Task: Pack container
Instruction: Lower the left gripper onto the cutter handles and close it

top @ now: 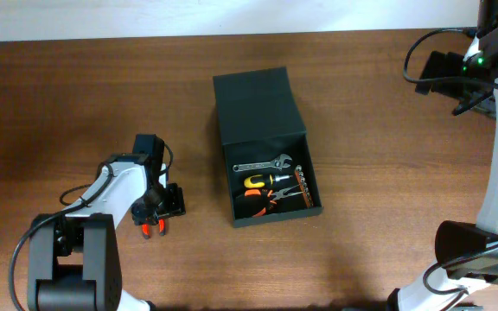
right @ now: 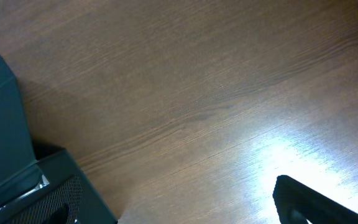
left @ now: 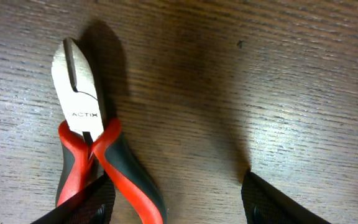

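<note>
Left pincer [top: 156,214]: jaws apart, clamped on nothing, low over the table [top: 76,104]. Red-and-black cutters [left: 82,118] lie flat right under it. Handles sit at its left finger [left: 86,205], which overlaps them in the wrist view; can't tell if they touch. Cutter head points away from the pincer, and the right finger [left: 278,199] is well clear.

Container [top: 271,177] is well off to this pincer's right, with its lid [top: 258,104] flipped open. Inside are a wrench [top: 264,164], a screwdriver [top: 258,180] and pliers [top: 271,197].

Right pincer [top: 446,69]: wide apart, holding nothing, at the far right corner. The container is well off to its left, with only an edge [right: 5,124] in its camera.
</note>
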